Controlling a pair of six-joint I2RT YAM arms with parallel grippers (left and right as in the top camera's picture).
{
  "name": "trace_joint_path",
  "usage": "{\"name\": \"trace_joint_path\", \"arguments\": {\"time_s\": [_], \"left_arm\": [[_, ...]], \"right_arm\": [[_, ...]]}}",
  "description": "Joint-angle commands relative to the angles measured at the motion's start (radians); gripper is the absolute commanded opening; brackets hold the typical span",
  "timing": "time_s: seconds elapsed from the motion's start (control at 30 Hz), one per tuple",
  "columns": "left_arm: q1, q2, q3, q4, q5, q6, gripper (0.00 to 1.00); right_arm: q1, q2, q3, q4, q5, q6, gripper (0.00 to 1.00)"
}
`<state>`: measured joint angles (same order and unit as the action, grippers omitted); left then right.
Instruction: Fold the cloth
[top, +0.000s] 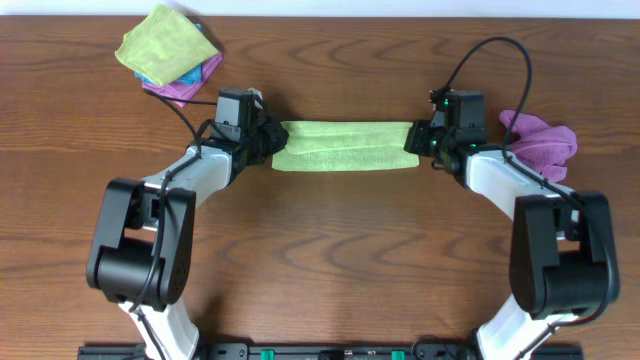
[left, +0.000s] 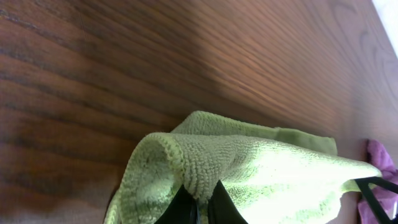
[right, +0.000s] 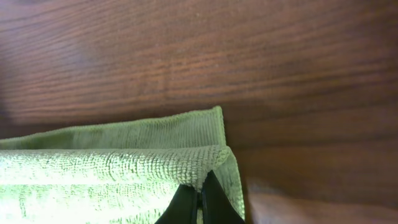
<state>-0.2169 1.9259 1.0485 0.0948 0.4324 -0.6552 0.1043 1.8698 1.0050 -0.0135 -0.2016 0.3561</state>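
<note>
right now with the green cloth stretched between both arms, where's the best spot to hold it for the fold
The two short ends, pinching the doubled edge, coming in from outside along its length. The green cloth forms a long narrow band, and the left end effector and right end effector are shut on exactly those end folds.

cloth (top: 345, 146): mid counter (top: 340, 250), strung between left hand (top: 272, 142) and right hand (top: 415, 138)
pile (top: 168, 50): far-left corner
rag (top: 545, 140): right of the right hand
</note>
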Motion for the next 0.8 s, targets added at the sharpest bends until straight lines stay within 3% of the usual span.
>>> {"name": "trace_joint_path", "arguments": {"time_s": [0.0,0.1,0.2,0.3,0.4,0.47,0.77], "left_arm": [[0.031,0.039,0.041,0.0,-0.076,-0.003,0.06],[0.034,0.05,0.049,0.0,-0.074,-0.003,0.06],[0.035,0.05,0.05,0.001,-0.077,0.005,0.11],[0.042,0.048,0.05,-0.002,-0.076,0.03,0.36],[0.055,0.041,0.05,-0.01,-0.071,0.035,0.63],[0.066,0.031,0.05,-0.009,-0.046,0.052,0.72],[0.084,-0.044,0.054,-0.008,0.04,0.048,0.79]], "right_arm": [[0.009,0.016,0.029,0.004,0.124,0.01,0.02],[0.018,0.016,0.029,0.003,0.153,0.007,0.02],[0.019,0.016,0.029,0.003,0.153,0.005,0.16],[0.019,0.015,0.029,-0.002,0.153,0.006,0.38],[0.019,0.004,0.029,-0.024,0.153,0.006,0.47],[0.019,-0.015,0.029,-0.043,0.153,0.006,0.5],[0.019,-0.151,0.029,-0.148,0.149,0.069,0.68]]}}
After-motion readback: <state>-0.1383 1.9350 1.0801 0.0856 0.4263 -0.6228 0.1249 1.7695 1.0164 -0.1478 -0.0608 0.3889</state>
